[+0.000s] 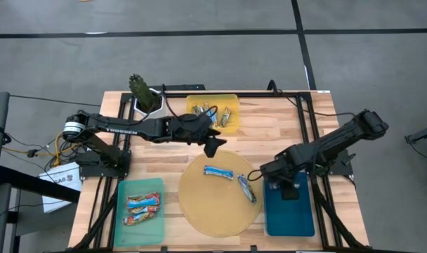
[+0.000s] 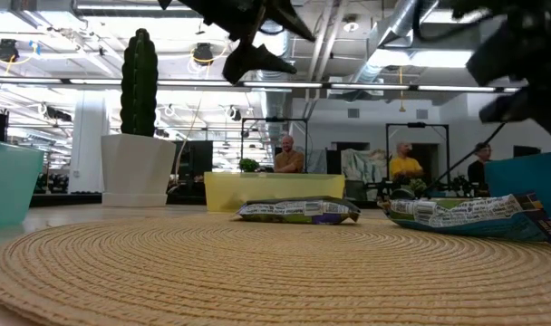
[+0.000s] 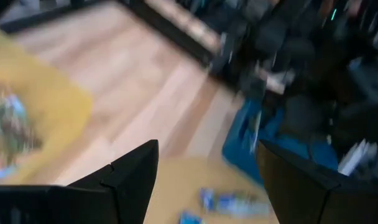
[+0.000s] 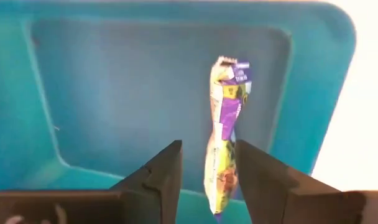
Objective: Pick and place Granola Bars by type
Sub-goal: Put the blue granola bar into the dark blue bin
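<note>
1. Nearest the front edge of the table (image 1: 270,133), a green tray (image 1: 157,184) on the left holds three bars with red and orange on their wrappers (image 1: 142,209).
2. A round woven mat (image 1: 206,207) lies in the middle, with two blue and white bars (image 1: 218,173) on its far right part.
3. On the right is a dark blue tray (image 1: 291,218). The right gripper (image 4: 207,168) hangs over it, fingers (image 4: 158,177) part way apart, a purple and yellow bar (image 4: 225,134) lying loose below them.
4. Farther back, the left gripper (image 1: 213,145) hovers spread wide and empty over the mat's far edge.
5. At the back sits a yellow tray (image 1: 196,99) with brownish-gold bars (image 1: 217,114), beside a potted cactus (image 1: 142,92).
</note>
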`<state>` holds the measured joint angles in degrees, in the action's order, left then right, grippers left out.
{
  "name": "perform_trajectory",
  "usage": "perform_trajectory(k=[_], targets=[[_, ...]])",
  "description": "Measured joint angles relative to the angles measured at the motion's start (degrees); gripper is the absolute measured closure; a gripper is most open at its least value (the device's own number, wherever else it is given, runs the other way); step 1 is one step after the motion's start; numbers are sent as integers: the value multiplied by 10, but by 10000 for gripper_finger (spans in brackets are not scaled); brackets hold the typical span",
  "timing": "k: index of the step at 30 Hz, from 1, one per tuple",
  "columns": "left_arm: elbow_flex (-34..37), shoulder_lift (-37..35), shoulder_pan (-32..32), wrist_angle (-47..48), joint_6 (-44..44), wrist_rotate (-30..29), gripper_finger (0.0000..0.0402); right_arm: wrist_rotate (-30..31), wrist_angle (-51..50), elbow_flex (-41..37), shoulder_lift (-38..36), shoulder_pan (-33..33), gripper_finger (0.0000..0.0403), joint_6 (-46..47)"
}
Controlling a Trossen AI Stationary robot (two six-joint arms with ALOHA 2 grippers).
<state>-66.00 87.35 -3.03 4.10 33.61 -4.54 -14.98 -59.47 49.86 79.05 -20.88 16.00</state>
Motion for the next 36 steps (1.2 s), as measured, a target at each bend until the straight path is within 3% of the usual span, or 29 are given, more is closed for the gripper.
perform_trajectory(k=[7, 11, 18, 23, 28, 36], targets=[[0, -1, -2, -53, -17, -15, 141, 47, 9, 1, -82, 0, 235, 31], [28, -39, -2, -48, -82, 57, 141, 85, 14, 1, -119, 0, 226, 41], [218, -228, 9, -155, -147, 103, 140, 126, 19, 1, -163, 1, 220, 50], [347, -381, 28, -160, -191, 143, 140, 147, 31, 2, -172, 4, 221, 50], [454, -514, 52, -161, -228, 143, 140, 155, 52, 2, -172, 16, 221, 50], [584, -668, 62, -205, -280, 142, 140, 154, 62, 2, -172, 52, 219, 50]])
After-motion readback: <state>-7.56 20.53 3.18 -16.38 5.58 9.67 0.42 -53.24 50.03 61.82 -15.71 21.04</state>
